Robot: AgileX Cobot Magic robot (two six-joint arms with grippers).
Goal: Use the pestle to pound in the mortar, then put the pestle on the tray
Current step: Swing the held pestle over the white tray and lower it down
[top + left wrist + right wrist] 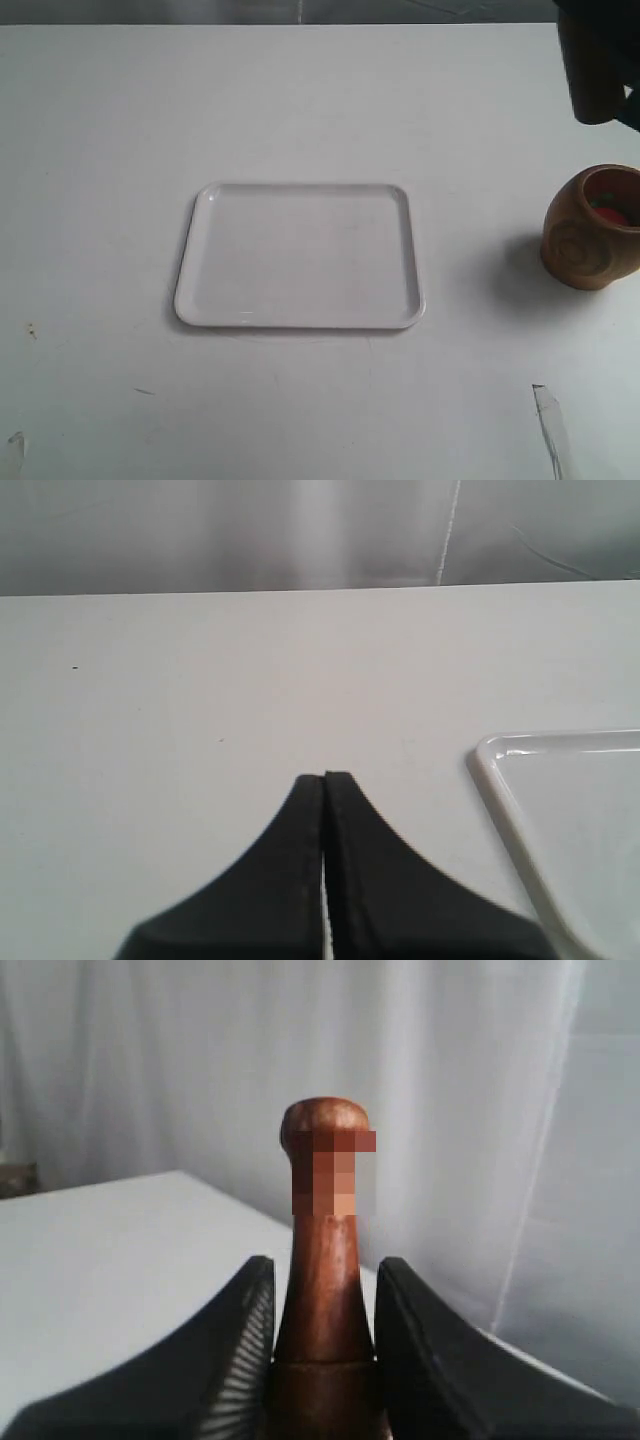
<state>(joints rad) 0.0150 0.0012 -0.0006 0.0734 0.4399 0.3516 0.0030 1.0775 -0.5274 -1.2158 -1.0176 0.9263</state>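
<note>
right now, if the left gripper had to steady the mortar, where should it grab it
Probably the rim wall on the tray side, from above, one finger inside, one outside: the mortar stands upright, mouth open, and its barrel belly looks too round to clamp.

The white table (300,100) is plain and matte, with a few tiny dark specks (30,330) scattered on it. The tray (300,186) lies flat on it, well away from the tips of the pressed-together left fingers (300,860) and not touching them. The mortar (585,240) stands upright on the table far from the right fingers (440,1360), clear of them (and well apart from the tray, bare surface between). A thin pale strip (550,425), perhaps tape, lies on the table's near edge on the mortar's side
</note>
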